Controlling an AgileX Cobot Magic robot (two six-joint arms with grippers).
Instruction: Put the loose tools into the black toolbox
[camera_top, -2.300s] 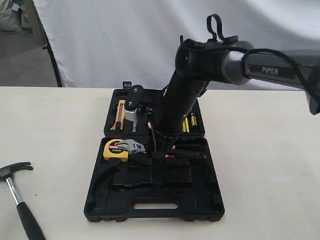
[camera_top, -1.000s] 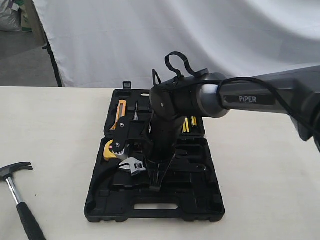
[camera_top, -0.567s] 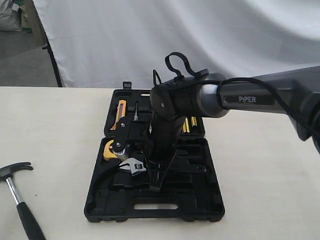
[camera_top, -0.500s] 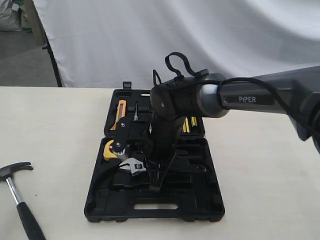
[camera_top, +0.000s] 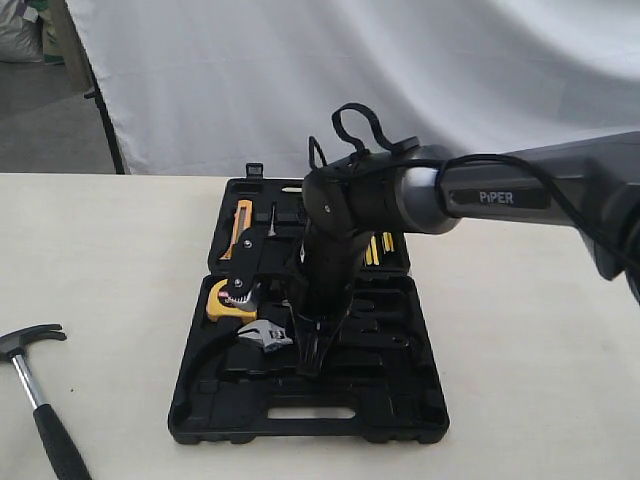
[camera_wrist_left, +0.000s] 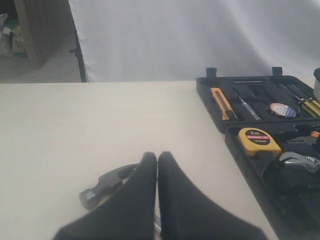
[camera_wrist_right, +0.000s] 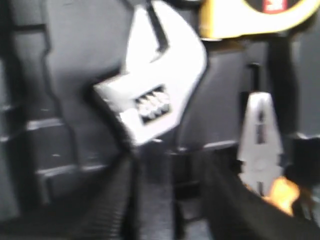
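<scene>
In the near half of the black toolbox (camera_top: 400, 420), which lies open in the middle of the counter (camera_top: 520, 330), the adjustable wrench (camera_top: 262, 335) rests with its silver head just on the handle-slot side of the yellow tape measure (camera_top: 222, 300). The right arm reaches in over the far half, and the right claw (camera_top: 308, 365) points down into the near half right beside the wrench head. In the right wrist view its two fingers (camera_wrist_right: 112, 210) stand apart, released, with the wrench's black handle running back between them; the picture is too blurred to tell whether either finger touches it. The orange-handled pliers (camera_wrist_right: 257, 145) sit in the next recess, on the side of the wrench away from the hammer.

Out on the bare counter, well apart from the toolbox's left edge, the hammer (camera_top: 40, 400) lies flat with its head toward the far half's side and its black handle running off the near edge of the exterior view. The left claw (camera_wrist_left: 157, 167) hovers above it, fingers clenched together and gripping nothing; the hammer head shows just past their tips.

The small tape roll (camera_wrist_left: 282, 109) sits in a recess of the toolbox's far half, between a thin metal tool and the yellow-handled screwdrivers (camera_wrist_left: 311, 104), with an orange utility knife (camera_wrist_left: 222, 102) nearer that half's left edge.
</scene>
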